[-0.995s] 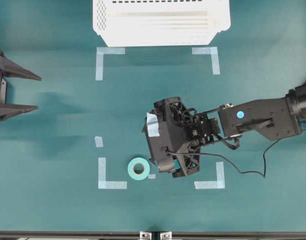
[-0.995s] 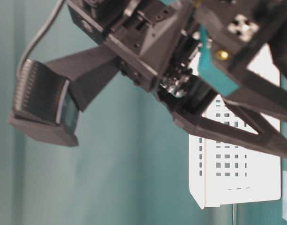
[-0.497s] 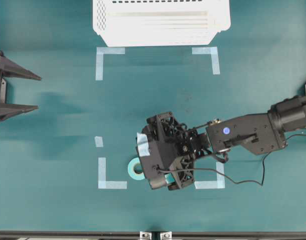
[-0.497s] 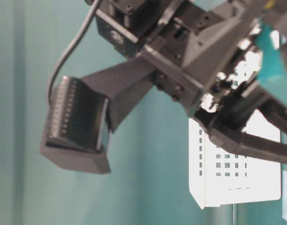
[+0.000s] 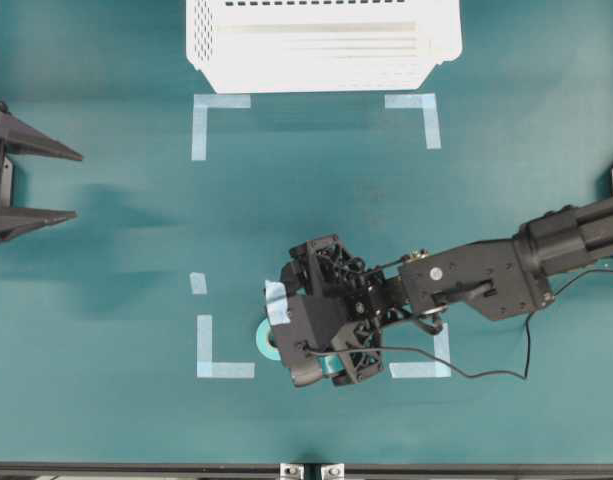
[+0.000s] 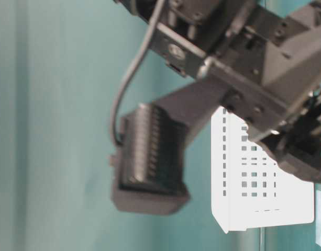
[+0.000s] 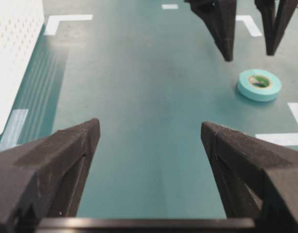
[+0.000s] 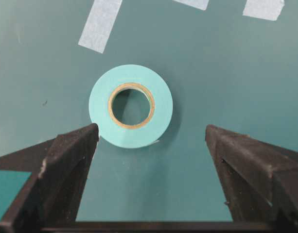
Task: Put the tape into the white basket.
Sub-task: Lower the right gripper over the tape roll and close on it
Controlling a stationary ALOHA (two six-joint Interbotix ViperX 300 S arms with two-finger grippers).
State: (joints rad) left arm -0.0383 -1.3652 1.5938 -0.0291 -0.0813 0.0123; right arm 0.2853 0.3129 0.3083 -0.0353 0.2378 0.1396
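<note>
A: Where do we see the tape [image 8: 131,106]?
B: Flat on the desk [image 5: 116,220], just ahead of our right end effector [image 8: 151,145], a little left of the gap's middle, untouched.
A: And the jaws?
B: Spread wide, holding nothing. Our left end effector [image 7: 151,160] gapes too, well apart. The basket [image 5: 321,45] sits far off.

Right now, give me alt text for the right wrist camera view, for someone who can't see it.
A roll of teal-green tape lies flat on the green table, its hollow centre facing up, just ahead of the right pincer, whose two black fingers stand wide open, touching nothing. Pale blue tape strips mark the table beyond the roll.
</note>
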